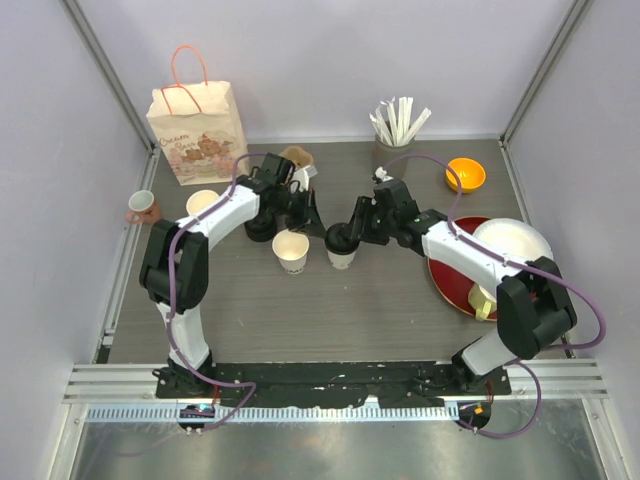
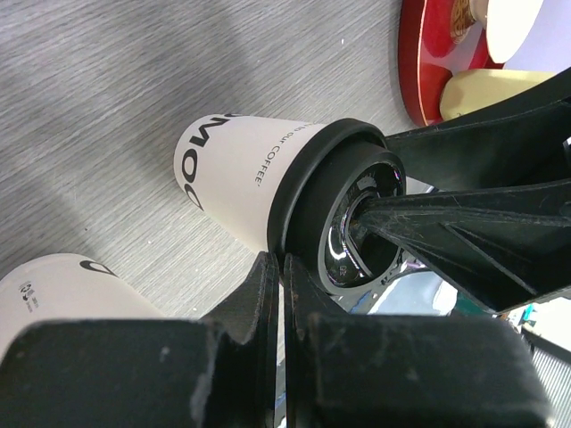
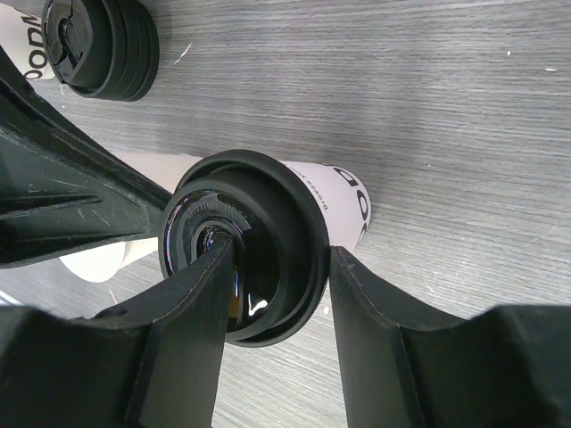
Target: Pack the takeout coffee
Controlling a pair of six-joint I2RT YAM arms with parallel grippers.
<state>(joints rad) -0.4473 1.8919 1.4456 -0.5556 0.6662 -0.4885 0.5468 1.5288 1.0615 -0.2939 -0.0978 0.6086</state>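
The takeout coffee (image 1: pixel 342 250) is a small cream cup with a black lid (image 3: pixel 245 254), standing mid-table; it also shows in the left wrist view (image 2: pixel 236 169). My right gripper (image 1: pixel 346 236) (image 3: pixel 278 254) is part open astride the lid's edge, one finger in the lid's recess and the other against the outer rim. My left gripper (image 1: pixel 316 226) (image 2: pixel 281 265) is shut and empty, its tips just beside the lid's rim. My left fingers (image 3: pixel 62 183) also show in the right wrist view.
An open cream cup (image 1: pixel 291 250) stands left of the coffee, another (image 1: pixel 203 203) further left. Black lids (image 3: pixel 103 45) sit stacked near my left arm. A paper bag (image 1: pixel 197 130), pink mug (image 1: pixel 142 207), straw holder (image 1: pixel 393 140), orange bowl (image 1: pixel 465 175), red plate (image 1: pixel 455 285) and white plate (image 1: pixel 512 245) surround.
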